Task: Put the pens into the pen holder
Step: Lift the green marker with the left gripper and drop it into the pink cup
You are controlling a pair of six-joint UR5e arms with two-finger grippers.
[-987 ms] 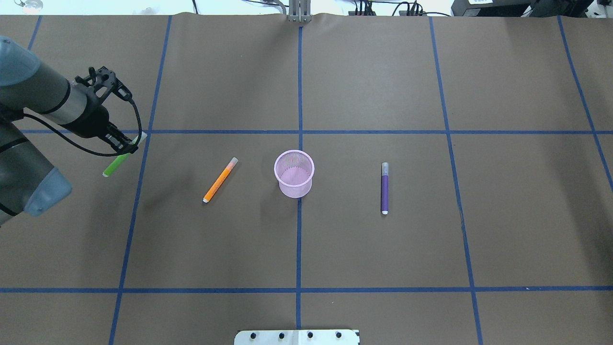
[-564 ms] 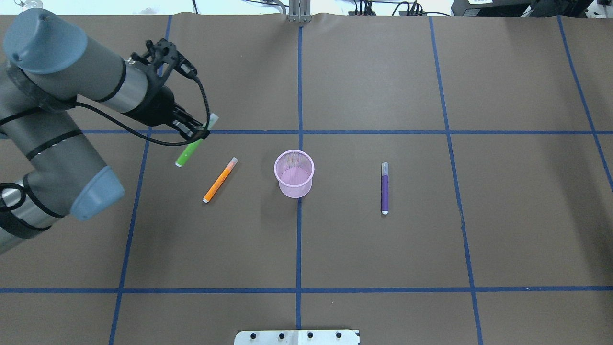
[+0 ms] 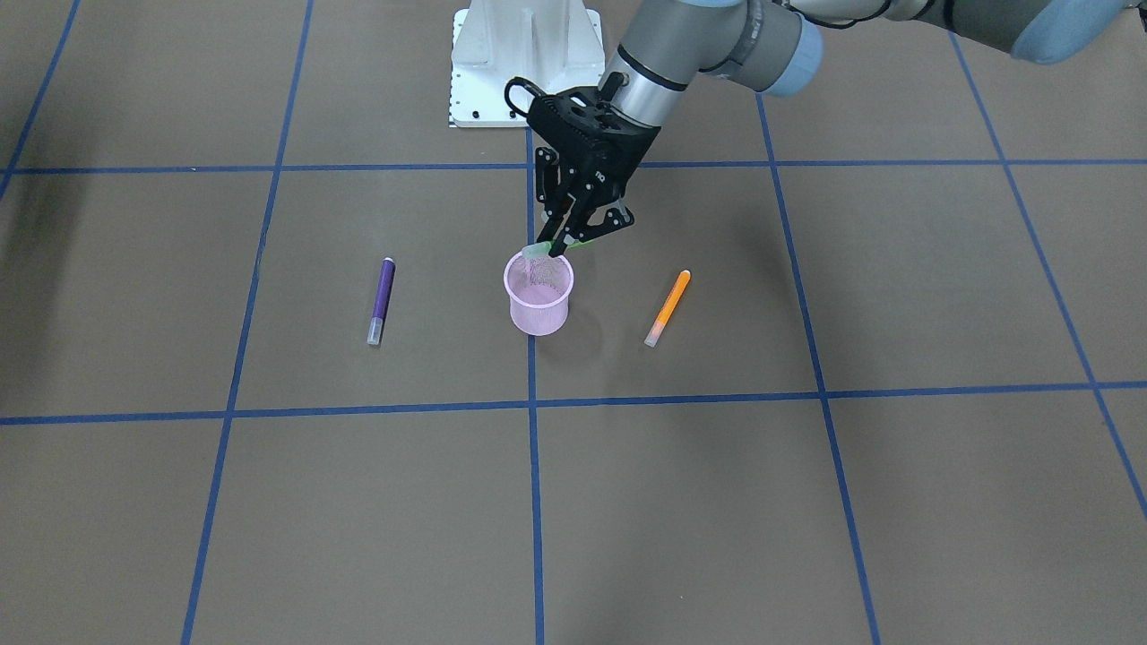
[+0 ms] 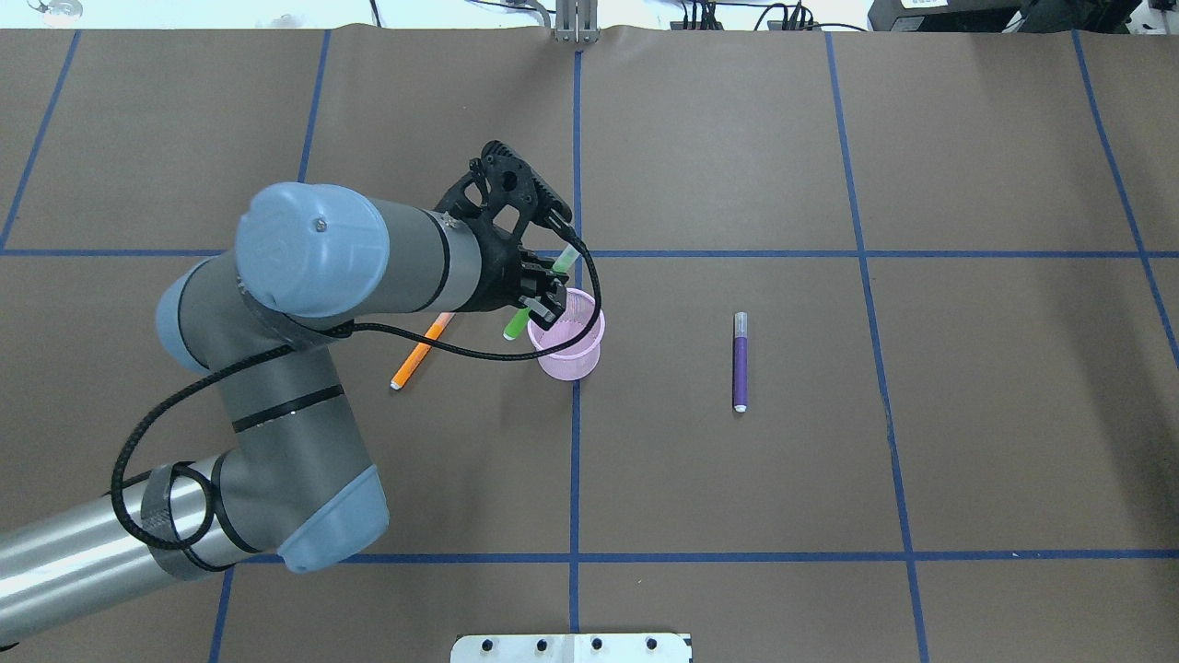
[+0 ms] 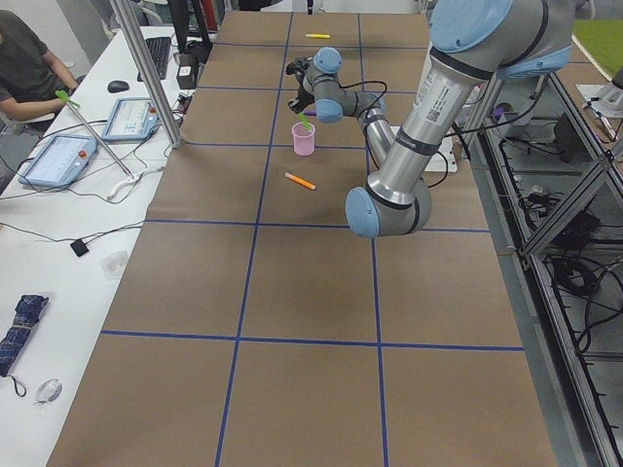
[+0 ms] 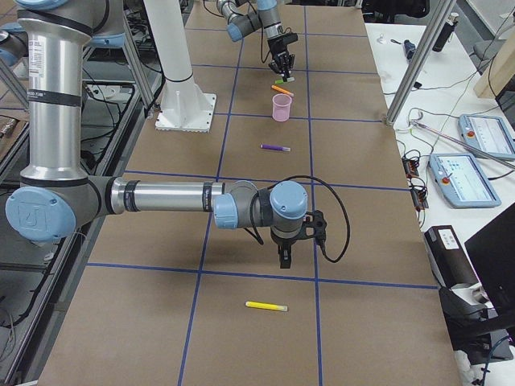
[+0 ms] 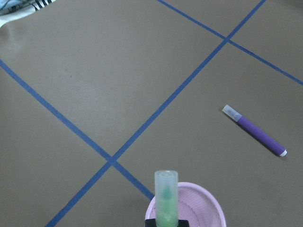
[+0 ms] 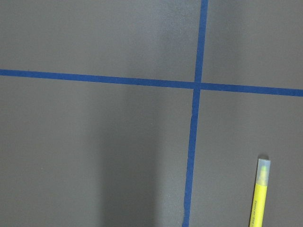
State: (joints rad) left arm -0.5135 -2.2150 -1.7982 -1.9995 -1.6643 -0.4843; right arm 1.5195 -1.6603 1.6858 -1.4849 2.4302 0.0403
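My left gripper is shut on the green pen and holds it tilted over the left rim of the pink mesh pen holder. In the left wrist view the pen's pale cap stands above the holder's rim. The orange pen lies left of the holder, partly under my arm. The purple pen lies to its right. The yellow pen lies by itself on the table's right end. My right gripper hovers near it; I cannot tell whether it is open or shut.
The white robot base plate sits at the table's near edge. Blue tape lines grid the brown table cover. Aluminium posts and desks with tablets stand beyond the far edge, and a person sits there.
My left arm has swung right with the green pen, from the table's left side to above the pen holder. The orange and purple pens and the holder have not moved.
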